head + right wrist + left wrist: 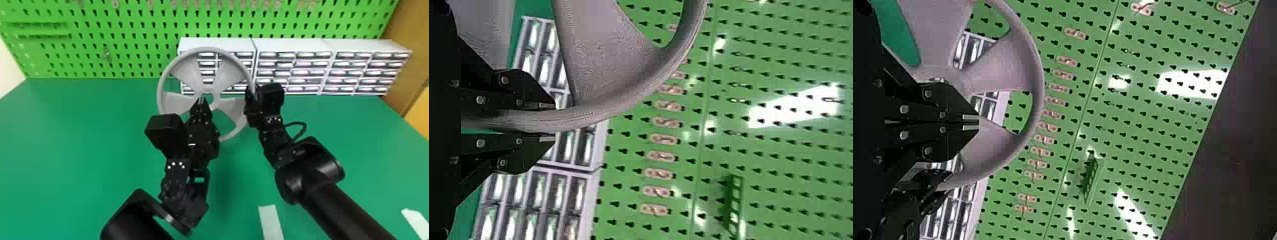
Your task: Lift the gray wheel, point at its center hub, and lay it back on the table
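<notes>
Green pegboard (127,39) and drawer units (293,44) line the top of the head view, above the green table (79,143). Gray wheel (189,72) stands raised at upper centre, its rim pinched between the right gripper's (552,122) fingers, presumably at the side to leave the center hub (207,90) free. Left gripper (200,100), fingers pressed together, apparently serves as pointer beside the hub; contact cannot be judged.

There is room left of the gray wheel (188,71). The left gripper (201,100) blocks its front, the right gripper (252,89) its right, drawer cabinets (295,63) its rear.
</notes>
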Robot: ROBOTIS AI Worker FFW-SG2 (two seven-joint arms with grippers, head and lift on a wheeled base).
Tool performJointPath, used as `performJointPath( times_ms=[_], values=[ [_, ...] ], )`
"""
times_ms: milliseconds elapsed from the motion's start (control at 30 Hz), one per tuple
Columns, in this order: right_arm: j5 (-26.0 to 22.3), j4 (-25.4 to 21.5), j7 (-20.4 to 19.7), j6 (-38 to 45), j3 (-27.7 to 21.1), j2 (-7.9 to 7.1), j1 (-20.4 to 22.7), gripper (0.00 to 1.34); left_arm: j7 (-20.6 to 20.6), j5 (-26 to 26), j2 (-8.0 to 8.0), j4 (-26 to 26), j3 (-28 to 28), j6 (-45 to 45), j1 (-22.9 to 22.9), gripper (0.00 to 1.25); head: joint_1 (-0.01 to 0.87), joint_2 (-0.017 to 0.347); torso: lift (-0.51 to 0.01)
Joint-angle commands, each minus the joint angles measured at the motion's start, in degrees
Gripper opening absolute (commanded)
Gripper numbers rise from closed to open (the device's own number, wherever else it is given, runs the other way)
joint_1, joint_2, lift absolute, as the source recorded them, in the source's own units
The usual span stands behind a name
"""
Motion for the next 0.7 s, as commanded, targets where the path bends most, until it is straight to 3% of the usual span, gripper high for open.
performJointPath(
  times_ms=[0, 400, 667],
  values=[
    [0.66, -5.62, 0.87, 12.86, -1.45, 0.25, -0.06, 0.05, 0.07, -0.07, -0.03, 0.00, 0.13, 0.00, 0.07, 0.10, 0.692, 0.048, -0.096],
    [2.33, -13.18, 1.83, 34.49, -2.41, 0.95, -1.91, 0.05, 0.16, -1.12, -0.03, 0.00, 0.39, 0.00, 0.25, 0.10, 0.692, 0.048, -0.096],
    [1.02, -15.20, 3.24, 45.65, -2.24, 0.95, -3.84, 0.05, 0.16, -1.56, -0.03, 0.00, 0.66, 0.00, 0.60, 0.10, 0.692, 0.048, -0.096]
  ],
)
